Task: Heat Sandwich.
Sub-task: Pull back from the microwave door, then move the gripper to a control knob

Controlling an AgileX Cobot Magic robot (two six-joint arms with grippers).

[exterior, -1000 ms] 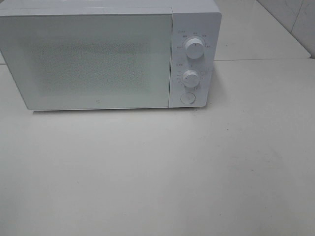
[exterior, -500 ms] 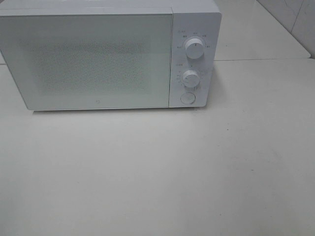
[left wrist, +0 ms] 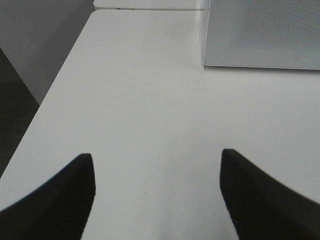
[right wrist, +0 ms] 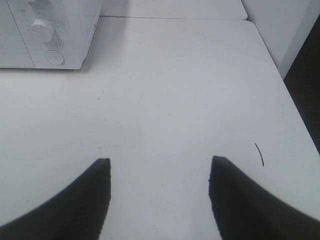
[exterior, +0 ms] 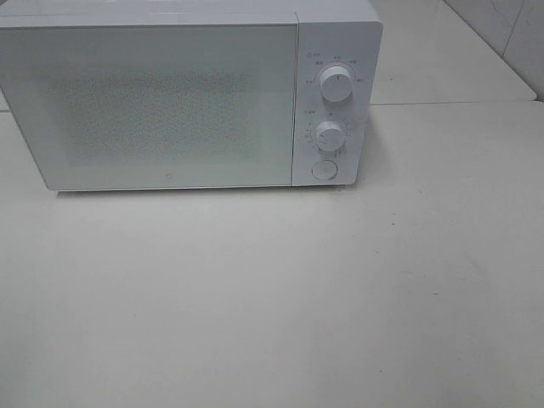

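Note:
The sandwich is out of view in every frame. A white microwave (exterior: 191, 93) stands at the back of the white table (exterior: 280, 289), its door (exterior: 153, 106) shut, with two knobs and a round button (exterior: 324, 170) on its right panel. Neither arm shows in the exterior high view. My left gripper (left wrist: 157, 165) hovers open over bare table near the microwave's front left corner (left wrist: 207, 62), nothing between its dark fingers (left wrist: 70, 195). My right gripper (right wrist: 159, 170) is open too, empty, over the table to the right of the microwave (right wrist: 50, 35).
The table's left edge (left wrist: 50, 100) drops to a dark floor in the left wrist view. Its right edge (right wrist: 285, 95) shows in the right wrist view, with a small dark mark (right wrist: 258, 153) on the surface near it. A tiled wall (exterior: 510, 34) stands at the back right.

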